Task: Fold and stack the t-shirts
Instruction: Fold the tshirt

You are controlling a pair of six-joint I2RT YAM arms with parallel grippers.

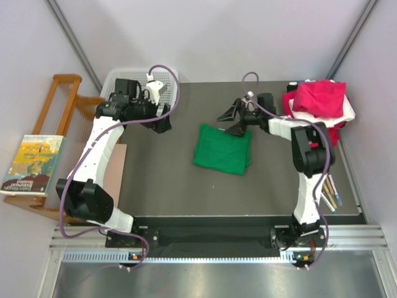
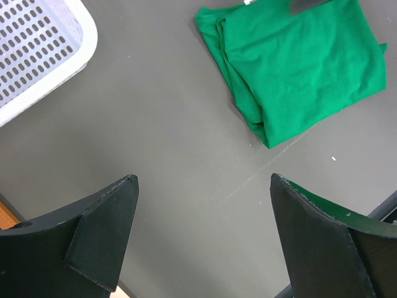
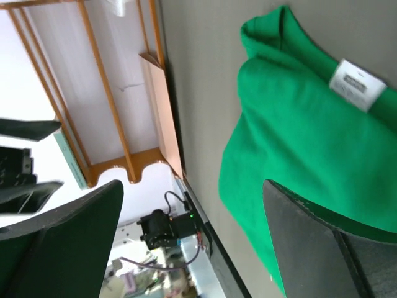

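A folded green t-shirt (image 1: 222,149) lies in the middle of the dark table; it also shows in the left wrist view (image 2: 298,62) and in the right wrist view (image 3: 310,143) with its white label up. A pile of magenta-pink (image 1: 319,97), white and red shirts sits at the back right corner. My right gripper (image 1: 231,121) is open and empty, just above the green shirt's far edge. My left gripper (image 1: 162,121) is open and empty, left of the green shirt, over bare table.
A white mesh basket (image 1: 115,79) stands at the back left; its corner shows in the left wrist view (image 2: 37,49). A wooden rack (image 1: 59,118) with a book (image 1: 32,165) stands left of the table. Several pens (image 1: 329,194) lie at the right edge.
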